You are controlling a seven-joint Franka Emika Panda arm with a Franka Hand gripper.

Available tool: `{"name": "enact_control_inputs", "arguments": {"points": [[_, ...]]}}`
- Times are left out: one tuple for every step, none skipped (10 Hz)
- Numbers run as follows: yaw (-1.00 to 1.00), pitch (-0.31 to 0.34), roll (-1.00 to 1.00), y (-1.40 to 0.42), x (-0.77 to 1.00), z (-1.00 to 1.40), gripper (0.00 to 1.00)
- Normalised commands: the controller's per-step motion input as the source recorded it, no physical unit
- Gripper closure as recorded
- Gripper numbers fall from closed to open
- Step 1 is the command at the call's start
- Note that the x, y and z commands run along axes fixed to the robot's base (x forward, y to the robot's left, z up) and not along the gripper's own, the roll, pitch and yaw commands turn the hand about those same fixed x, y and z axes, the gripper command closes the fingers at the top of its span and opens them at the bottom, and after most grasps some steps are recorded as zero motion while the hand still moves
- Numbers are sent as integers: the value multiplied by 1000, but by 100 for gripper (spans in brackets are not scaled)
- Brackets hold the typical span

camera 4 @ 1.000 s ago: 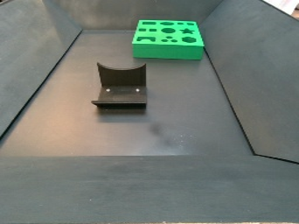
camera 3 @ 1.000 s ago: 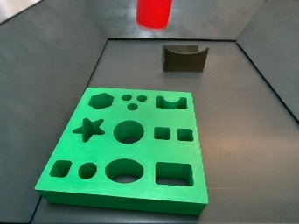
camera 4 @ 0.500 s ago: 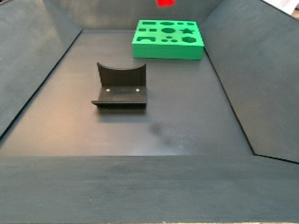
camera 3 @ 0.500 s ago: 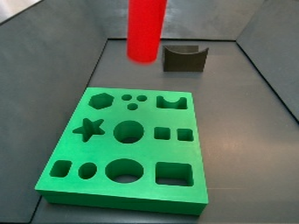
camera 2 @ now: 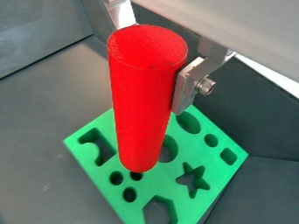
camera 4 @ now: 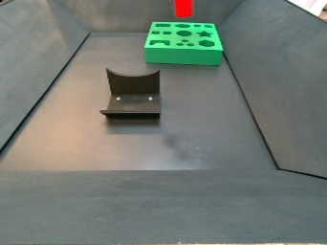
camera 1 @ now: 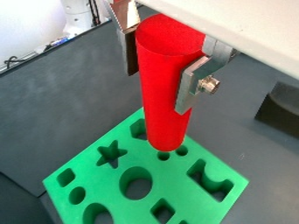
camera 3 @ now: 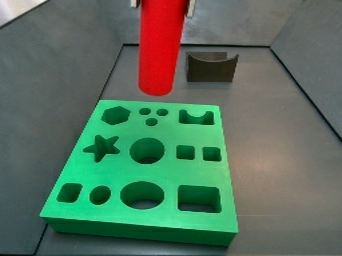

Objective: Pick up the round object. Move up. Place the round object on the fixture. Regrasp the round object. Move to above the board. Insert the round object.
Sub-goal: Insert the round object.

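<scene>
Above the board (camera 3: pixel 144 168), the gripper (camera 1: pixel 163 59) clamps the round object (camera 1: pixel 163 87) near its top end, hanging upright. It looks stiff, smooth, maybe slippery; that high hold leaves the lower end free for a hole.

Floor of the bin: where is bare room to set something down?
Free: the wide dark floor in front of the fixture, and the strip between the fixture and the board. Crowded: over the board, where the claw holds the round object.
</scene>
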Motion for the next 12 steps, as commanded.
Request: {"name": "enact_control_inputs", "arguments": {"points": [[0,-144,-351,-297,-331,-274,100],[0,-159,-330,-254,-303,-237,100],[0,-189,-329,-214,-314,-211,100],[0,-187,-337,-206,-271,-217,100],[0,-76,-101,-17,-80,-26,100],[0,0,13,0,0,-63,100],[0,-64,3,-346,0,-477,100],[0,-99,0,-366,0,-589,100],[9,-113,-20,-166,-9,-414,100],[9,-26,0,0,-11,-6,100],[0,0,-3,0,9,-17,100],[89,-34,0,-97,180,-480,100]]}}
